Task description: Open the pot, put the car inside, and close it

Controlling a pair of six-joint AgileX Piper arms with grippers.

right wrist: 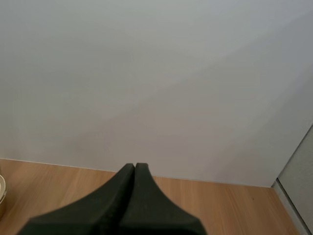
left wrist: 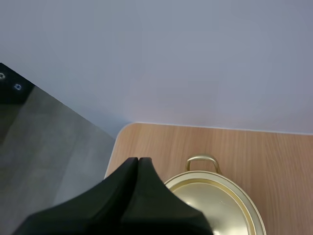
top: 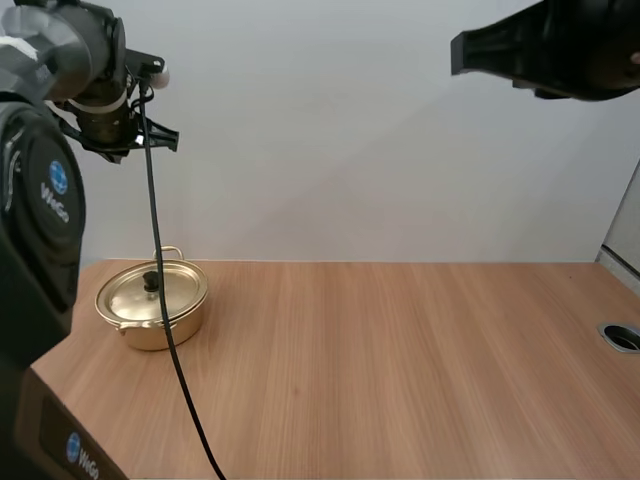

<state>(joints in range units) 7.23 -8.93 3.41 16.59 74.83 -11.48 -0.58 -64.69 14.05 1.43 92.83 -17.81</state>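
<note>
Gold pot point(top: 152, 305), lid point(top: 135, 292) on, stands on the table point(top: 400, 360). Left gripper point(left wrist: 138, 159) held high over the pot, jaws closed on nothing; right gripper point(right wrist: 135, 165) high, well right of the pot, jaws likewise closed, empty. Step in hand, by my judgement: lid back on, arms withdrawing. Keep the jaws shut, leave the lid on point(top: 151, 283), draw both arms back to rest. Arm housing point(top: 40, 200) left of the pot reads "WeGo".
</note>
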